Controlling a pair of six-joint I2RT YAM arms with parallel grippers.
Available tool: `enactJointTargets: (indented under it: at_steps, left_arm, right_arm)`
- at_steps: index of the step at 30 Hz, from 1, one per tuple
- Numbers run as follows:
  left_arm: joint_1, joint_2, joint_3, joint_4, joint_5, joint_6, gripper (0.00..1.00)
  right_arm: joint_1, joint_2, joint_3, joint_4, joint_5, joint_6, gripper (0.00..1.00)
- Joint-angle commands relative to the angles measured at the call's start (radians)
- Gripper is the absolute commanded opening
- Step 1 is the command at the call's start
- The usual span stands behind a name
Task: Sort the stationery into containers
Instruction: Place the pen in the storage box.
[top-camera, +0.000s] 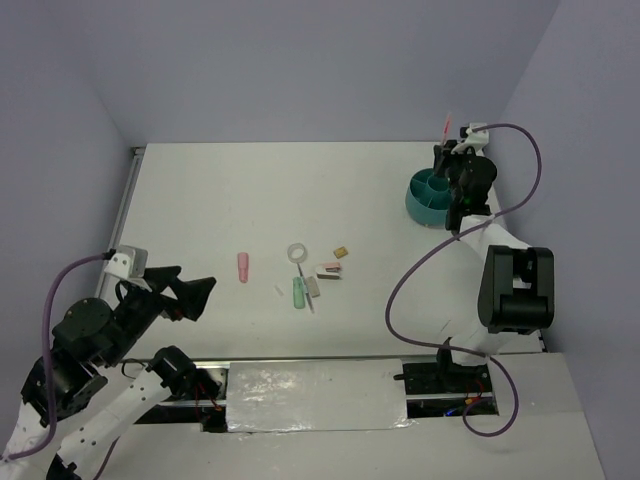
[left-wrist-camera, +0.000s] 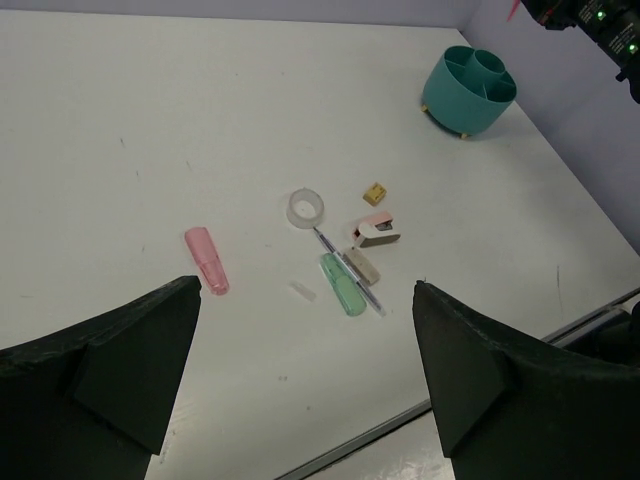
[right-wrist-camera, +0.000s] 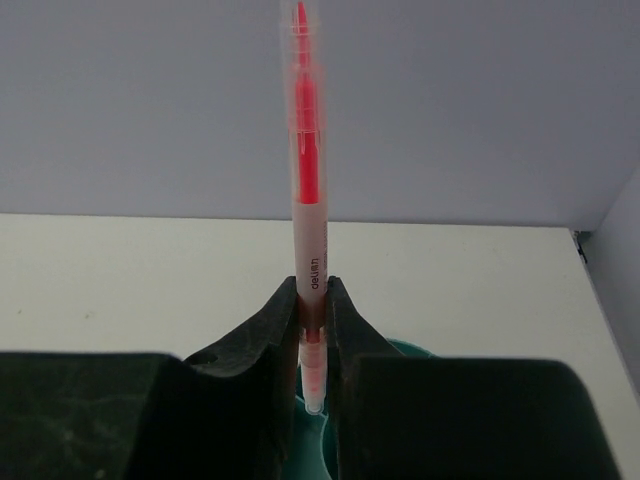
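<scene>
The thin pink pen (right-wrist-camera: 308, 230) stands upright, clamped low on its barrel between the right jaws. Its lower tip hangs just over the round teal organiser (left-wrist-camera: 455, 105) at the far right of the bench (left-wrist-camera: 150, 120). I judge that it is above a compartment but not yet released; which compartment, I cannot tell. In the compartments that the left wrist view shows I see nothing, so I count no item as sorted yet. Well apart from the organiser, on the bench, lie the short pink stub (left-wrist-camera: 206, 260), the white tape ring (left-wrist-camera: 306, 207), the mint-green stub (left-wrist-camera: 343, 283), the small tan block (left-wrist-camera: 375, 192), a pink-and-white block (left-wrist-camera: 377, 231) and a grey block (left-wrist-camera: 362, 265). The left jaws are wide apart and hold nothing, above the near left of the bench, facing this group.
</scene>
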Motion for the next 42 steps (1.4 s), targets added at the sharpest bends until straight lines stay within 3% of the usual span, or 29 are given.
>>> enactJointTargets:
  at_steps: [1,11,29,31,38,42]
  left_arm:
    - [0.0,-0.028,0.006,0.05,-0.049,0.004,0.99]
    - [-0.002,-0.039,0.0,0.059,-0.029,0.013,0.99]
    - [-0.002,-0.028,0.001,0.059,-0.027,0.016,0.99]
    - [-0.002,-0.031,0.001,0.059,-0.029,0.016,0.99]
    - [-0.002,-0.051,-0.005,0.061,-0.047,0.013,0.99]
    - [-0.002,-0.068,-0.006,0.062,-0.056,0.01,0.99]
  right_arm:
    - [-0.016,0.023,0.011,0.104,-0.034,0.026,0.0]
    - [-0.038,0.082,-0.056,0.166,0.028,0.02,0.0]
    - [-0.075,0.111,-0.112,0.21,-0.012,0.028,0.05]
    - [-0.075,0.116,-0.113,0.213,-0.008,0.037,0.09]
    - [-0.075,0.099,-0.18,0.291,0.006,0.043,0.36]
    - [-0.075,0.096,-0.208,0.337,-0.003,0.043,0.39]
